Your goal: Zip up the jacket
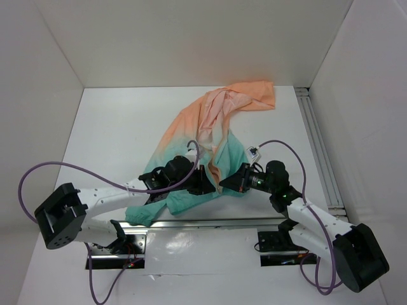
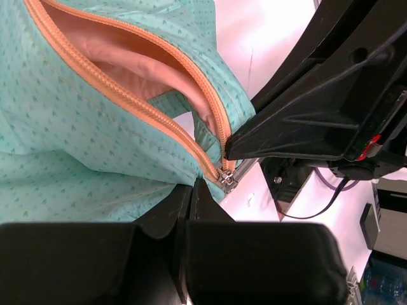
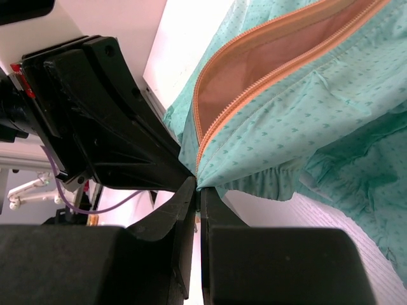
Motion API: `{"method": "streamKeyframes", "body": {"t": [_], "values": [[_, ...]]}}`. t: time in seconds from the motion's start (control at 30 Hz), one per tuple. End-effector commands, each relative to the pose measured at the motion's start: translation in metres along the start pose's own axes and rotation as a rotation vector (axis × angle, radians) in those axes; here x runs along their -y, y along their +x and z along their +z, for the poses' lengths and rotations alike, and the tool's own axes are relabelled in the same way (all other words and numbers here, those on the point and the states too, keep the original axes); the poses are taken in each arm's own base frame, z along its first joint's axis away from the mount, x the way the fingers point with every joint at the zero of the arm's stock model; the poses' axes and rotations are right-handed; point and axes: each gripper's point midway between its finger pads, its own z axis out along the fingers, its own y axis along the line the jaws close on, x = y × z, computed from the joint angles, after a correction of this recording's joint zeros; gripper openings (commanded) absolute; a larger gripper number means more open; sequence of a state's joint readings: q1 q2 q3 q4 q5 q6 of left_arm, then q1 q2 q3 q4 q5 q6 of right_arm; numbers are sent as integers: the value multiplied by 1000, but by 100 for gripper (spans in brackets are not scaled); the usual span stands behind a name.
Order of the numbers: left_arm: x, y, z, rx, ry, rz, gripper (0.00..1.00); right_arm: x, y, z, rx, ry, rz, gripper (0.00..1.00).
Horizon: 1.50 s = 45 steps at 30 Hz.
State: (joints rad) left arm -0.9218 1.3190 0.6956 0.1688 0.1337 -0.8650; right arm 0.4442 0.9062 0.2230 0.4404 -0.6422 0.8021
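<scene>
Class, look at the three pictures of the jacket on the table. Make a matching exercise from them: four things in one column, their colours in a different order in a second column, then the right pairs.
Things
1. zipper
2. zipper slider
3. cable
4. jacket hem

Colours
A. teal
B. purple
C. orange
D. silver

Pairs: 1-C, 2-D, 3-B, 4-A

Both arms reach inward, left claw (image 2: 192, 190) and right claw (image 3: 198, 194) pinched shut, tips nearly meeting.
</scene>
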Motion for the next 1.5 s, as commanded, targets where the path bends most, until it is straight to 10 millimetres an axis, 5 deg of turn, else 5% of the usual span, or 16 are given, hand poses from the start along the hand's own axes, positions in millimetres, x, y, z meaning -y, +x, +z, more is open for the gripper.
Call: {"method": "streamKeyframes", "body": {"t": [0.0,1.1,1.47], "values": [[15,5,1,-41,48,46,0,-16,-30,4,81,-20,-62,0],[24,11,2,-72,110,52,0,5,-30,5,98,78,-8,0],[12,21,11,-124,40,49,0,0,-32,4,108,66,-8,0]]}}
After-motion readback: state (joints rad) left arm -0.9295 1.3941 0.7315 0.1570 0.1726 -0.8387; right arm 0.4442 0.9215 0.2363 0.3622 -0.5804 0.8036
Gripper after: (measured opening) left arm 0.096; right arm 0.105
